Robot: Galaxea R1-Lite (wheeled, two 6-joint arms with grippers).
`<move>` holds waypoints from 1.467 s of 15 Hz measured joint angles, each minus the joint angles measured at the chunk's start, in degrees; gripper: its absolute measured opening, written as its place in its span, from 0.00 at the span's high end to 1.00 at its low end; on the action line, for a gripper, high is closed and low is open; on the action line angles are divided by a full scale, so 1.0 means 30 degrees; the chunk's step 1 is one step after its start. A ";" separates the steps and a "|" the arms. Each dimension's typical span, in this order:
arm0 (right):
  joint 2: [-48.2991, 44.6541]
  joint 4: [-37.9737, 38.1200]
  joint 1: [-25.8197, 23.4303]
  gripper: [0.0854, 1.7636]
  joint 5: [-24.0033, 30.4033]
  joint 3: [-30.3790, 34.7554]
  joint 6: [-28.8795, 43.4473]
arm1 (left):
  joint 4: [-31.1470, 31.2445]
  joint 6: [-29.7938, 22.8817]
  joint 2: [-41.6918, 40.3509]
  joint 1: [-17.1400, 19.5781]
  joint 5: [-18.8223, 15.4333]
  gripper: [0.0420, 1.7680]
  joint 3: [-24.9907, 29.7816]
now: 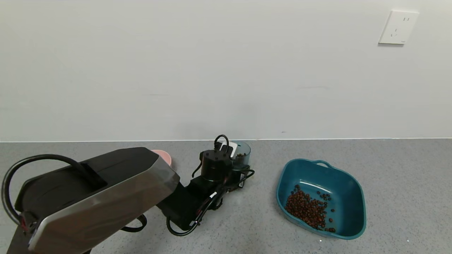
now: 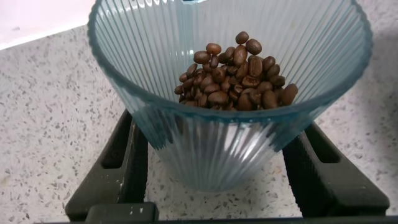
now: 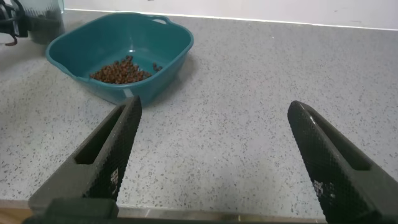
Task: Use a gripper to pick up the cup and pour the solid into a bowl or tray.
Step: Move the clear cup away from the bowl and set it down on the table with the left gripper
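Left gripper (image 2: pixel 214 165) has its jaws around the cup (image 2: pixel 230 93), which stands upright on the counter (image 1: pixel 247 218) near the back wall with beans (image 2: pixel 236 78) inside. Teal basin (image 1: pixel 348 190) sits well apart on the right, some beans already in it. Right gripper (image 3: pixel 214 165) is off to the side, jaws wide, holding nothing.

My left arm (image 1: pixel 99 197) hides most of the pink bowl (image 1: pixel 163 156); my gripper (image 1: pixel 236 165) covers the cup's (image 1: pixel 242 152) lower half beside it.
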 joint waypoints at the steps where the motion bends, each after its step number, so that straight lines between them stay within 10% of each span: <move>1: 0.0000 0.0000 0.0000 0.03 -0.0004 0.0000 0.0008 | 0.0000 0.0000 0.0065 -0.0028 -0.0008 0.29 0.0000; 16: 0.0000 0.0000 0.0008 0.03 0.0008 0.0000 0.0016 | 0.0033 0.0041 -0.0410 -0.0276 -0.0423 0.09 0.0882; 22: 0.0000 0.0000 0.0008 0.03 0.0008 0.0000 0.0045 | 0.3442 0.0345 -0.3877 -0.0727 -0.0146 0.06 0.2170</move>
